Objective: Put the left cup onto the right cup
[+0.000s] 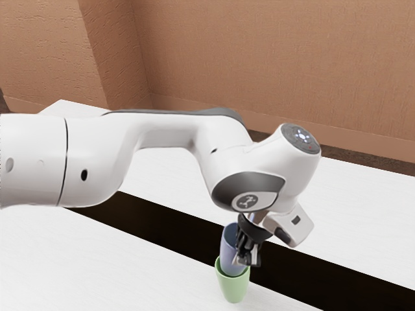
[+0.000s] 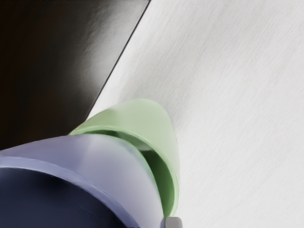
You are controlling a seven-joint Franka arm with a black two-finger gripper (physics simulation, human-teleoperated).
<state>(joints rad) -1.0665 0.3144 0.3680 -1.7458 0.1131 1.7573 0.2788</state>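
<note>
- A small white emblem (image 1: 246, 199) is seen on the arm's grey wrist cap; no letters can be made out on it.
- The lavender-blue cup (image 1: 227, 247) is gripped at its rim by the black end effector (image 1: 246, 254), whose fingers are clenched on the cup's wall.
- The blue cup is tilted, and its base is set inside the mouth of the green cup (image 1: 232, 286), directly beneath the end effector.
- The green cup is stood upright on the white tabletop (image 1: 78, 259), near a dark gap (image 1: 168, 207).
- In the wrist view, the blue cup (image 2: 85, 161) is seen nested in the green cup (image 2: 147, 123).
</note>
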